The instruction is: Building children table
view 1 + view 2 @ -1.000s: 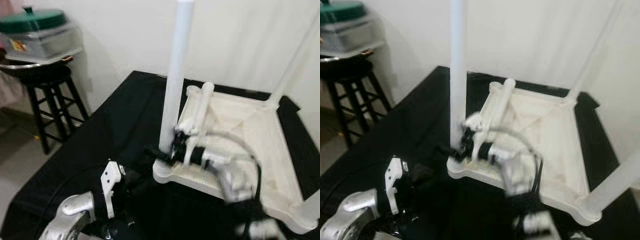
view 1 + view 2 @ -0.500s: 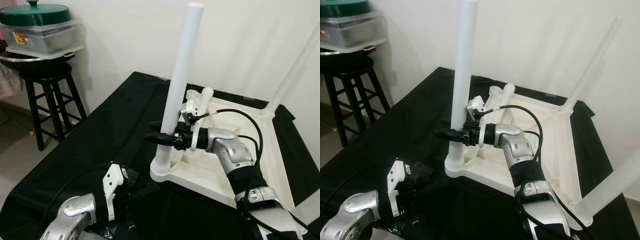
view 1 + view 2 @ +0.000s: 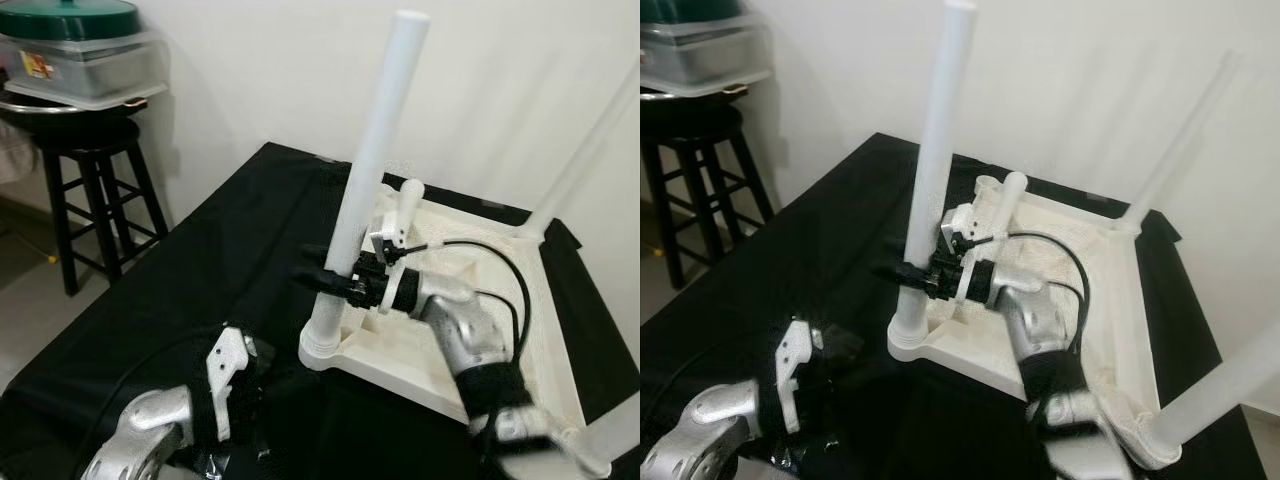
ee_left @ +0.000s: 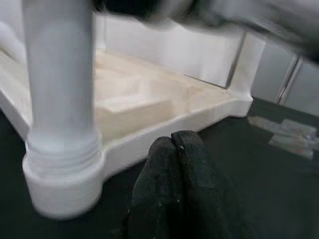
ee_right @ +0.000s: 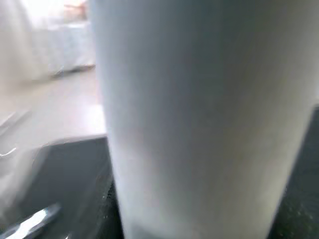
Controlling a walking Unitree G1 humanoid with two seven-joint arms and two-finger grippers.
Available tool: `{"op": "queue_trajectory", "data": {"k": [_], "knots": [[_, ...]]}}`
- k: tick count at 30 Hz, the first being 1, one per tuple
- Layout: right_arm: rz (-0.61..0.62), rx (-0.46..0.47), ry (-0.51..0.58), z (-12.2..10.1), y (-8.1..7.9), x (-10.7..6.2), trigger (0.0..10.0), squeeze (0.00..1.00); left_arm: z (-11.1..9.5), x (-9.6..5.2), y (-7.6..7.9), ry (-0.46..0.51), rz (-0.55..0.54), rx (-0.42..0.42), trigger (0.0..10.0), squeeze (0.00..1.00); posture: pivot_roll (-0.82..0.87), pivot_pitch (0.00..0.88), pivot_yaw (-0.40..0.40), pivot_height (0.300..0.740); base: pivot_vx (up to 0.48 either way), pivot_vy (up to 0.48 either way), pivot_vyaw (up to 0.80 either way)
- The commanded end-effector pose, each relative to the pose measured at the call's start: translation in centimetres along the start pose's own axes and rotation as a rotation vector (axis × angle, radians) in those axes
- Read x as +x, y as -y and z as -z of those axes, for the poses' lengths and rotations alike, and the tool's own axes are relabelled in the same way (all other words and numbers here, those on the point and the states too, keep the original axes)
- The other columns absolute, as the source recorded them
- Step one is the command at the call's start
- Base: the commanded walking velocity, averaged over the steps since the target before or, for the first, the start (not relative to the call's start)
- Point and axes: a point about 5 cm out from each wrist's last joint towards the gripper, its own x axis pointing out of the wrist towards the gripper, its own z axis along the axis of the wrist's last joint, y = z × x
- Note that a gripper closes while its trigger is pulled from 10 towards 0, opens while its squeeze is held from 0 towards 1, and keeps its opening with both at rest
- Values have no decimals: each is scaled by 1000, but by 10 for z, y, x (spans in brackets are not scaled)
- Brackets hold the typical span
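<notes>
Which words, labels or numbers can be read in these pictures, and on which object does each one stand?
No text can be read.
Red and yellow label on the clear plastic container with the green lid: too small and blurred to read.
The white plastic table leg, the upturned white plastic tabletop and the black cloth carry no visible marking.

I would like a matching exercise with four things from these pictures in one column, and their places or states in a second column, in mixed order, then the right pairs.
Things:
1. right gripper
2. left gripper
3. loose table leg
4. green lid

Places or states:
A. lying inside the upturned tabletop
B. on the clear container, on the stool
C. around the upright leg
D. shut, low over the black cloth

Pairs: 1-C, 2-D, 3-A, 4-B
</notes>
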Motion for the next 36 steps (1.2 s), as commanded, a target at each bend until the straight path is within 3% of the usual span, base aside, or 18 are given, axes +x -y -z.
{"op": "queue_trajectory", "data": {"k": [1,3,5,10,11,12,13,14,15,23,30,32,33,34,35,36], "knots": [[97,9,-203,36,-14,-2,0,0,1,0,0,-10,17,-12,10000,0,65,0,-196,740,0,0,0],[243,81,-141,27,9,1,0,0,2,-1,-2,-12,17,-16,10000,0,41,0,-189,740,0,0,0],[277,85,-141,28,17,0,0,0,2,-1,-3,-9,16,-20,10000,0,43,0,-176,740,0,0,0],[249,70,-156,32,14,-1,0,0,2,0,-4,-11,21,-25,10000,0,45,0,-183,740,0,0,0],[243,58,-170,33,13,-1,902,0,2,0,-5,-7,16,-26,10000,0,44,0,-179,740,0,0,0],[251,61,-178,34,12,-1,10000,0,3,0,-5,-5,12,-25,10000,0,44,0,-177,740,0,0,0],[251,61,-178,34,12,-1,10000,0,3,0,-5,-5,12,-25,10000,0,44,0,-177,740,0,0,0],[256,62,-177,33,12,-1,10000,796,3,0,-5,-3,10,-26,10000,0,44,0,-177,740,0,0,0],[250,71,-176,31,6,-2,10000,1000,3,1,-5,-2,10,-27,10000,0,37,0,-165,740,0,0,0],[258,100,-136,21,3,-1,10000,1000,1,2,-6,25,-11,-34,10000,0,28,0,-155,740,0,0,0],[181,98,-118,13,6,-1,10000,1000,0,1,-8,43,-33,-35,10000,0,-1,0,-124,740,0,0,0],[111,95,-134,14,4,-4,10000,1000,0,1,-8,47,-38,-34,10000,0,0,0,-122,740,0,0,0],[7,65,-154,13,1,-8,10000,604,-1,1,-8,48,-41,-32,10000,0,-1,0,-118,740,0,0,0],[-65,46,-172,12,-1,-11,10000,604,-1,2,-8,49,-42,-31,10000,0,-1,0,-118,740,0,0,0],[-160,9,-182,9,3,-14,10000,0,-1,3,-7,47,-41,-29,10000,0,-1,0,-119,740,0,0,0],[-214,-16,-188,7,6,-15,10000,0,-1,3,-7,46,-40,-28,10000,0,-1,0,-119,740,0,0,0]]}}
